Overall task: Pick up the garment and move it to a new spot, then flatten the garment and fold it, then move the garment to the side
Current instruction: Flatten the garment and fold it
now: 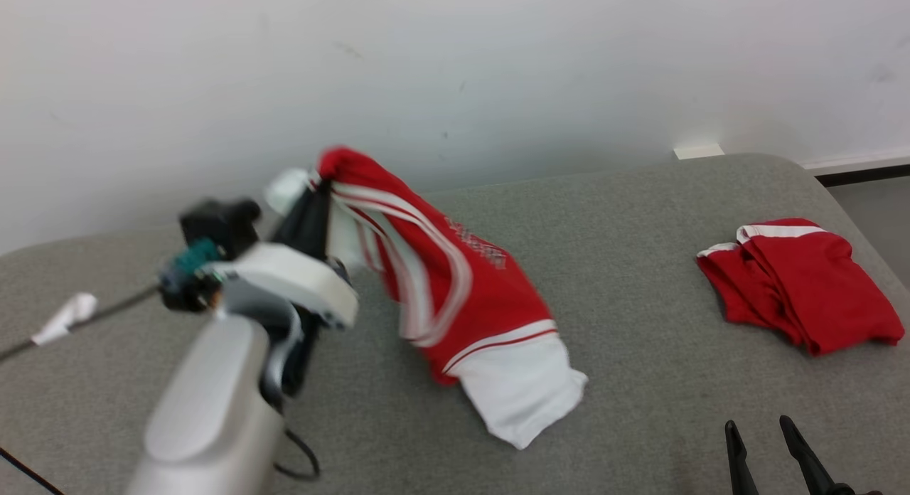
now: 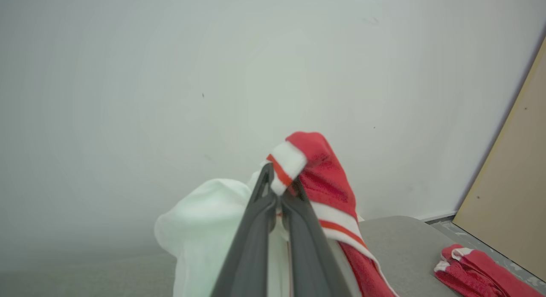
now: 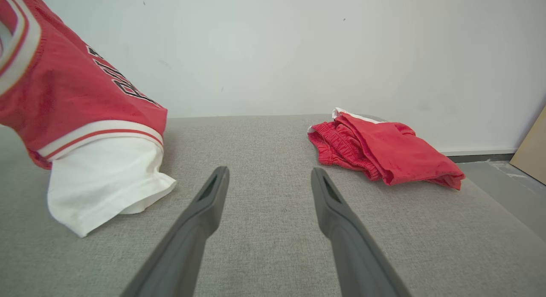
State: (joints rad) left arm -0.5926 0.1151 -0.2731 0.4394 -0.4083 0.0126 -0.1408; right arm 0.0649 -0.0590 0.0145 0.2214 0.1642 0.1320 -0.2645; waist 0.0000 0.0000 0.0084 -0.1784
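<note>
Black lettering on the red jersey, too creased for reading

Head view looks down across the table toward the wall. Both low wrist views face that wall. All three share the shirt and red shorts.

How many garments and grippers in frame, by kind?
Jersey: 1, red and white, pinched by the left gripper.
Shorts: 1, red, lying on the table.
Grippers: 2, the left shut on cloth, the right gripper open.
Total: 4.
</note>
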